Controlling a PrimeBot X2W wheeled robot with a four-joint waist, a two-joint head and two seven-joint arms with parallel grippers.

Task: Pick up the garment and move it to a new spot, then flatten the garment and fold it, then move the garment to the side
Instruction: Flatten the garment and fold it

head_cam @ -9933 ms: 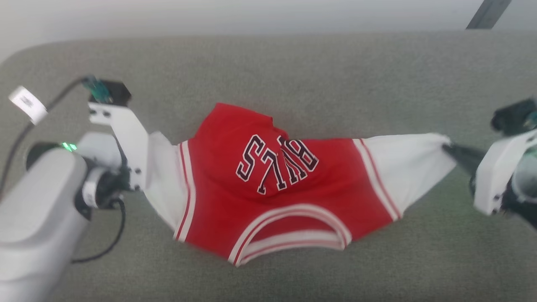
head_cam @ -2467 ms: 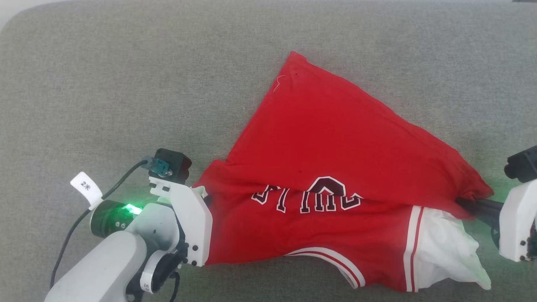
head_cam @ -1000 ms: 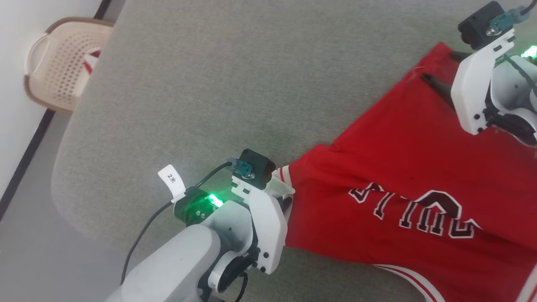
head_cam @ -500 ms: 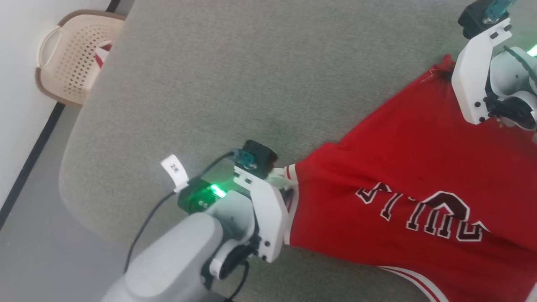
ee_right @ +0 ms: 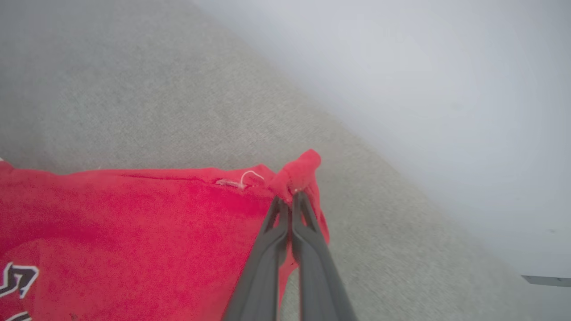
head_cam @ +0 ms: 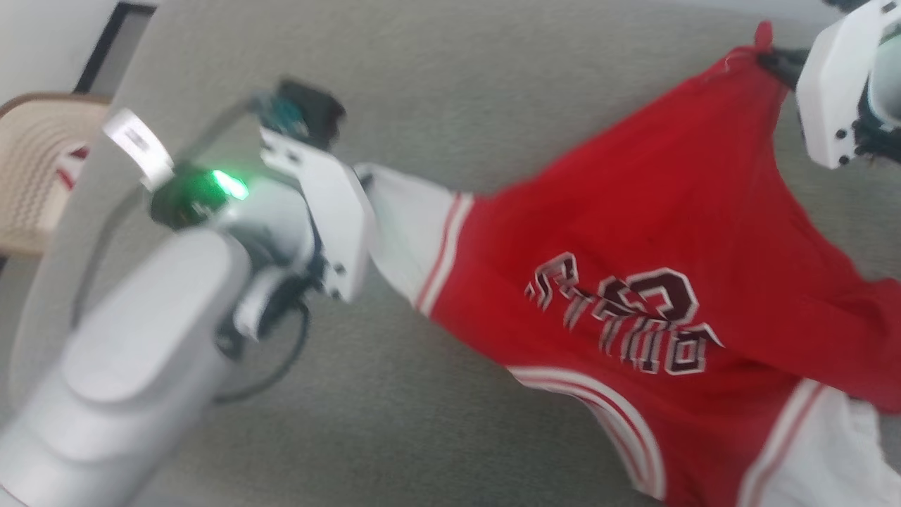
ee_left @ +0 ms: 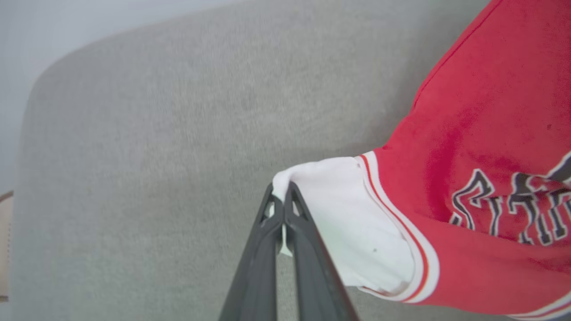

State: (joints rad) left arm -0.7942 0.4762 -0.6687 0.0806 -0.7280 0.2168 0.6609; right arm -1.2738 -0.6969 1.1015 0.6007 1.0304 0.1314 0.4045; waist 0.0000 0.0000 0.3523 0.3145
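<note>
The garment (head_cam: 633, 232), a red jersey with white sleeves and dark white-outlined letters, hangs stretched between my two grippers over the grey cushion. In the head view the picture is blurred. My left gripper (ee_left: 279, 196) is shut on the end of a white sleeve (ee_left: 348, 223), at the left of the head view. My right gripper (ee_right: 292, 198) is shut on a bunched red hem corner (ee_right: 301, 169), at the head view's top right (head_cam: 773, 58). The other white sleeve (head_cam: 823, 451) droops at the lower right.
A grey upholstered cushion (head_cam: 493, 84) lies under the garment, with its rounded edge at the left. Beyond that edge a beige perforated basket (head_cam: 32, 176) with something red and white in it stands on the floor. A pale wall (ee_right: 446, 67) runs behind the cushion.
My right gripper has shut on the red hem corner and raised it. The left arm has barely moved and still holds the white sleeve, while the right arm has moved sideways, stretching the garment. The head camera has shifted too.
</note>
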